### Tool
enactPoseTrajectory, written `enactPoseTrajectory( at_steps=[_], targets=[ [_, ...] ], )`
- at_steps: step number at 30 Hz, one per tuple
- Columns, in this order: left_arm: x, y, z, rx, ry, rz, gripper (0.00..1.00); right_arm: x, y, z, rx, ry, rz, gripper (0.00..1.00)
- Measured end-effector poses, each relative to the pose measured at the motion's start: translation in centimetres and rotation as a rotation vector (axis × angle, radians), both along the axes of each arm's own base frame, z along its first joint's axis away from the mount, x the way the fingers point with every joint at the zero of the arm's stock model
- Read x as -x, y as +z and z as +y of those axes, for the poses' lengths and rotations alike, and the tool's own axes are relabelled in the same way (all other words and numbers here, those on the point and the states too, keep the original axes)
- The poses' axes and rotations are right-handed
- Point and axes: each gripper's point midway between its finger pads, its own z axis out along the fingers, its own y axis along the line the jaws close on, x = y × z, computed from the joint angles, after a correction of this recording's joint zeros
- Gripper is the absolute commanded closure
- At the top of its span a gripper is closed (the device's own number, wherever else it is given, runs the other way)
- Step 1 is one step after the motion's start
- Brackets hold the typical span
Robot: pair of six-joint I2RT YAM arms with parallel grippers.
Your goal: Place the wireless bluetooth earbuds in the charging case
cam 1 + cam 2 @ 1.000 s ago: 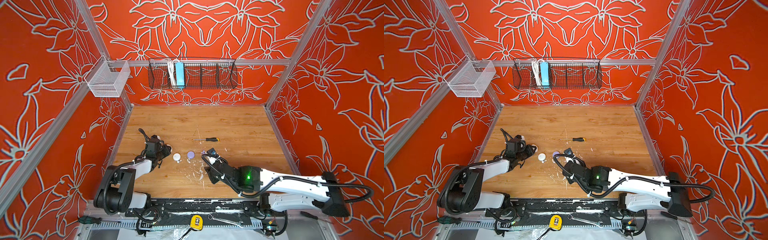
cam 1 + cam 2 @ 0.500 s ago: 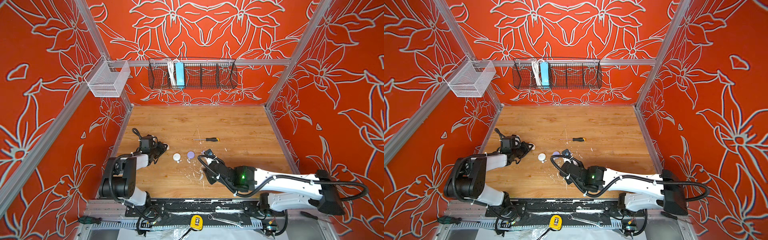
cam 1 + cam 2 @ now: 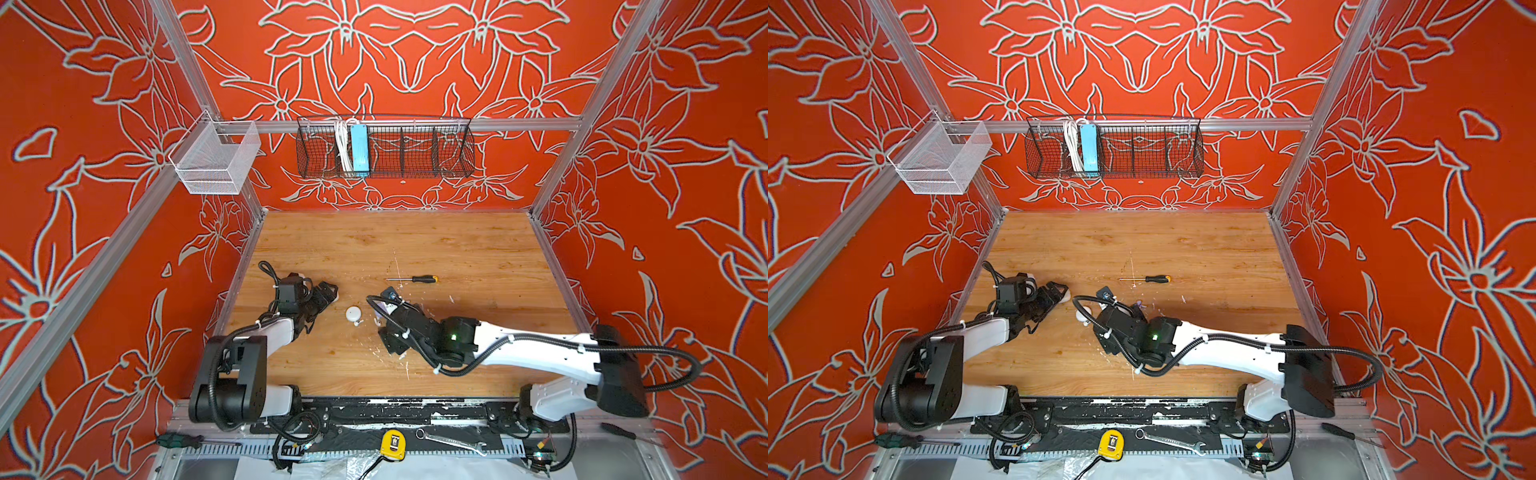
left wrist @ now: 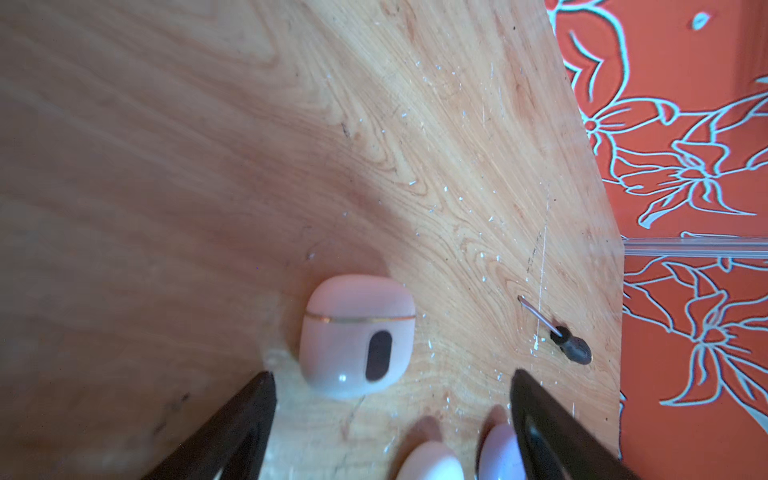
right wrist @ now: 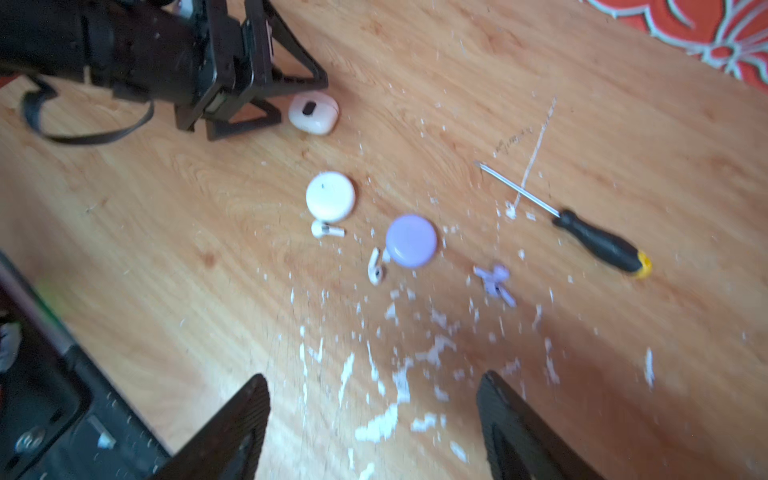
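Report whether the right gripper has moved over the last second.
Yes. The right gripper has shifted left in both top views, judged against the black-handled yellow-tipped screwdriver, toward the round white plastic case.

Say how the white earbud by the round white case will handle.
Glossy and rounded, the white earbud probably slips from a pinch. Its stem lies flat, so pushed it likely pivots, not rolls. Tiny beside the round white case: probably light.

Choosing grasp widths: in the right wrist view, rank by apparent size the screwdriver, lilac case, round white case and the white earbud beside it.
1. screwdriver, longest by far.
2. lilac case and round white case: they look alike, so unranked.
3. earbud, smallest.
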Motion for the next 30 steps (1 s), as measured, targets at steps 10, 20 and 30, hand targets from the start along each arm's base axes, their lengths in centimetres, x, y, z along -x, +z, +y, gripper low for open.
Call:
enactPoseTrajectory(
  at_steps=[10,20,30],
  targets=[
    [3.8,8.8,4.7,-0.141,0.270,-0.273,0.02,-5.7,-6.5,7.0,0.154,0.058,0.086,0.09],
    [7.0,9.2,6.5,-0.173,0.390,-0.351,0.02,-8.8,-10.4,8.5,0.159,0.115,0.239,0.13],
    [7.2,9.3,7.1,-0.179,0.424,-0.353,0.02,-8.7,-12.6,9.9,0.155,0.192,0.330,0.21]
  ],
)
